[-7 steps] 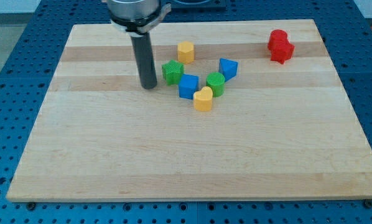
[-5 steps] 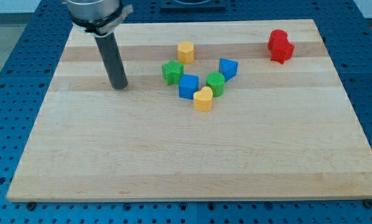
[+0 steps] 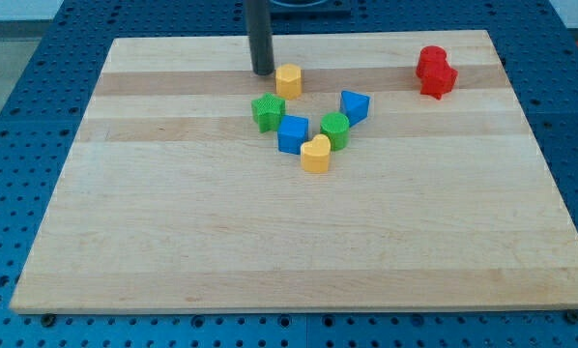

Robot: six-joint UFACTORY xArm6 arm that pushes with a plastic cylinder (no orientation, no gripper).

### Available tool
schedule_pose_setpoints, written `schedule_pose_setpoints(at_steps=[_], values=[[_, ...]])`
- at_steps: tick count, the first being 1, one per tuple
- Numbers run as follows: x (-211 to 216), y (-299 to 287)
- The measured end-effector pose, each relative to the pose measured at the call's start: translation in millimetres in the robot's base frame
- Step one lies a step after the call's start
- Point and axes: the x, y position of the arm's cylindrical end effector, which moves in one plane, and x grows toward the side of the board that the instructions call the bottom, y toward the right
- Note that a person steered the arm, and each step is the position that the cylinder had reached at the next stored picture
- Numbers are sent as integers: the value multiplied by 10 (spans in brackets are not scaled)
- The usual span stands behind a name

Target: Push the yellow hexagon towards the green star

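Note:
The yellow hexagon (image 3: 288, 80) sits near the view's top, middle of the wooden board (image 3: 173, 242). The green star (image 3: 267, 111) lies just below it and slightly to the left, a small gap between them. My tip (image 3: 262, 72) rests on the board just left of the yellow hexagon and slightly above it, close to it but with a thin gap showing. The rod rises straight out of the view's top.
A blue cube (image 3: 292, 134), a green round block (image 3: 335, 130), a blue block (image 3: 355, 106) and a yellow heart-like block (image 3: 316, 155) cluster below the hexagon. Two red blocks (image 3: 435, 72) sit at the top right.
My tip has moved from the board's left, level with the green star, up and to the right to beside the yellow hexagon. No block has moved.

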Motion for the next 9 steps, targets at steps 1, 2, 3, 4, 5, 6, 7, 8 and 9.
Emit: schedule_pose_setpoints(at_steps=[1, 2, 3, 4, 5, 6, 7, 8, 9], values=[[0, 157], [0, 183], [0, 249], [0, 308], [0, 314], [1, 314], [40, 314], [134, 314], [185, 313]])
